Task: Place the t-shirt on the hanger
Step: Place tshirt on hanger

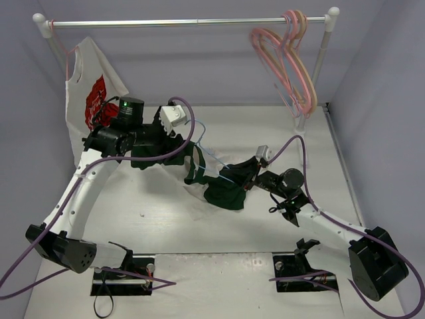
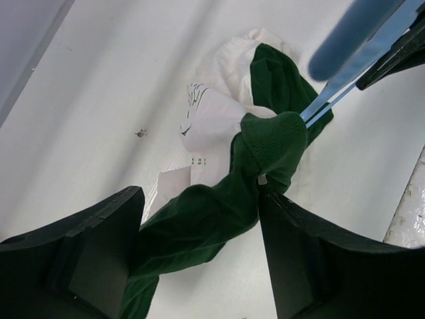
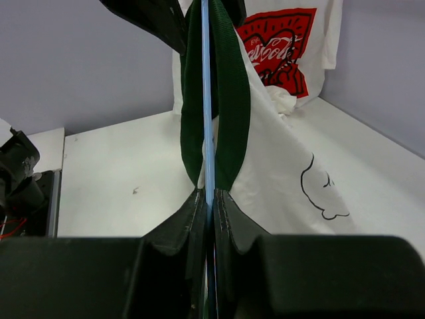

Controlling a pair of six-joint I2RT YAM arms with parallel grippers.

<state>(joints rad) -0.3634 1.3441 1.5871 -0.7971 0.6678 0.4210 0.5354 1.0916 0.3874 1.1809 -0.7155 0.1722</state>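
The left arm arcs in from its base, wrist tipped down. The left gripper (image 2: 199,198) stands wide open around a green sleeve of the t-shirt (image 2: 265,143), apparently not clamping it. The right gripper (image 3: 208,199) reaches in low, pinched shut on the hanger (image 3: 206,100), with green fabric on either side. The shirt hangs bunched between both grippers.

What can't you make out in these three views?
1. Shape of the hanger: the right wrist view sees it edge-on and the top edge cuts it off; in the top external view the t-shirt covers most of it.
2. The print on the t-shirt: left wrist view, half lost in folds.
3. The pink hangers on the rail: top external view, blurred, count unclear.
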